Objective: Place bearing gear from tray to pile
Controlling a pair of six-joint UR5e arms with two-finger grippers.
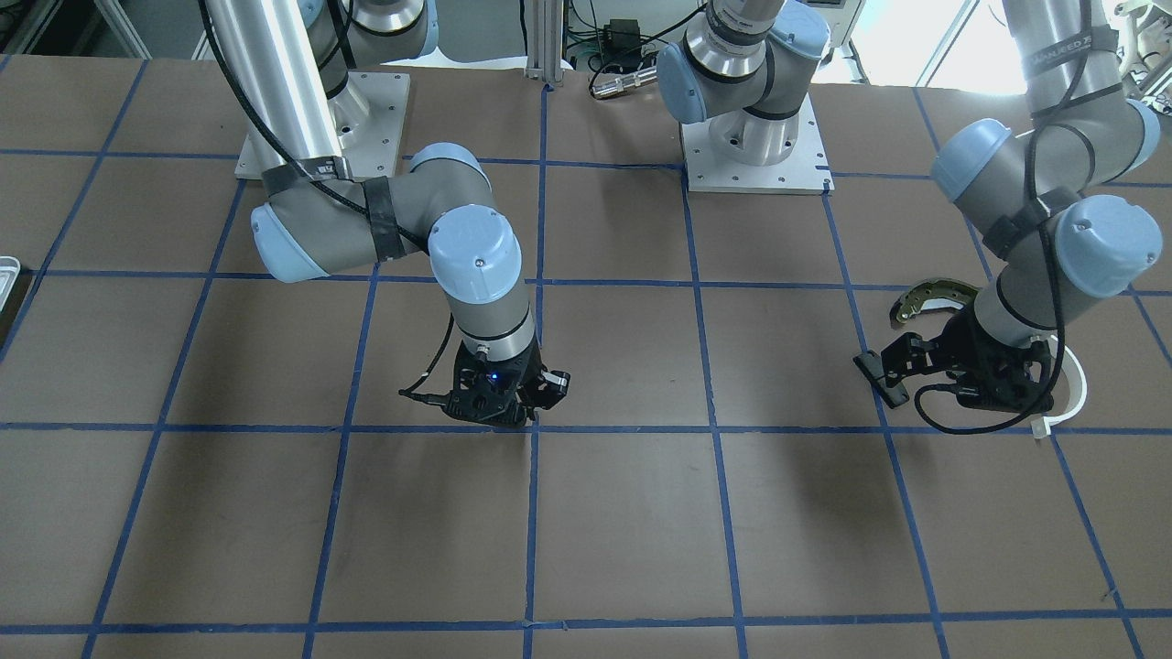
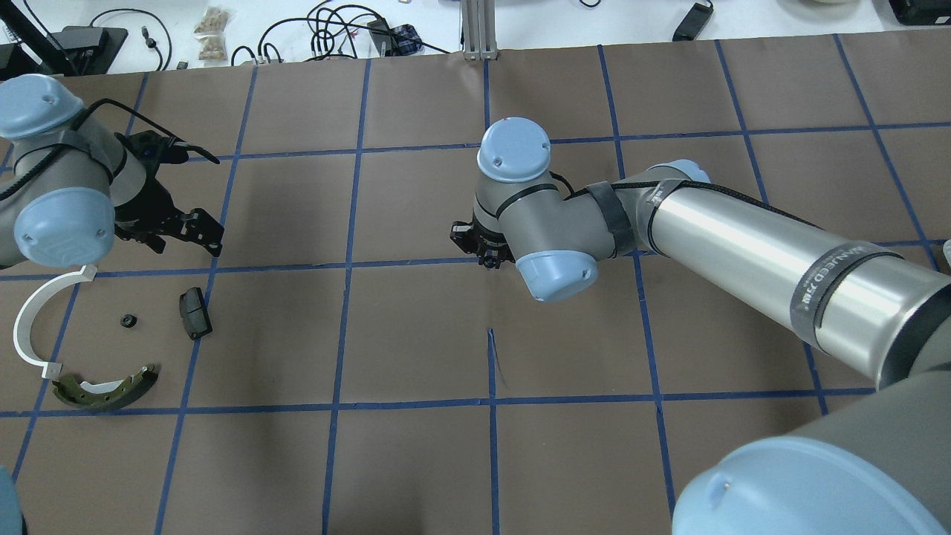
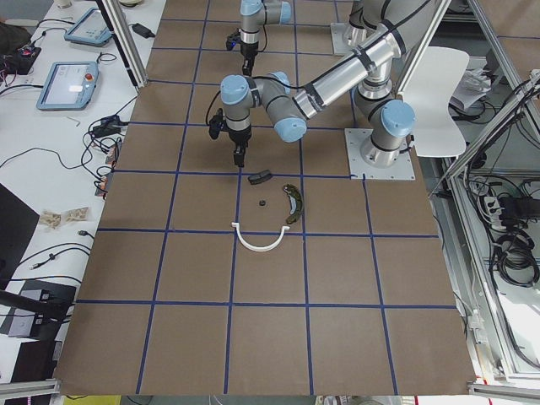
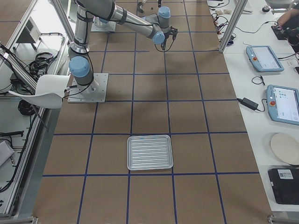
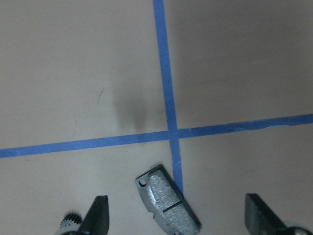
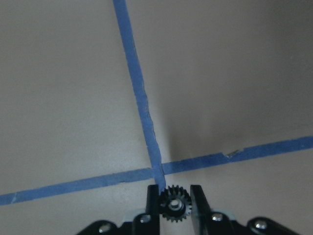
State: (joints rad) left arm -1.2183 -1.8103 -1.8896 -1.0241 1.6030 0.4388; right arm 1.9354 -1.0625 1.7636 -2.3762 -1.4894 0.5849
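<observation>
My right gripper is shut on a small black toothed bearing gear and holds it over a blue tape crossing near the table's middle. The pile lies at my far left: an olive brake shoe, a white plastic arc, a black block and another small black gear. My left gripper is open and empty just beyond the pile, above the block. The silvery tray lies far off on my right, with nothing showing in it.
The brown table is marked with a blue tape grid. Both arm bases stand at the robot's edge. Cables and small items lie past the far edge. The tray's rim shows at the front view's left edge.
</observation>
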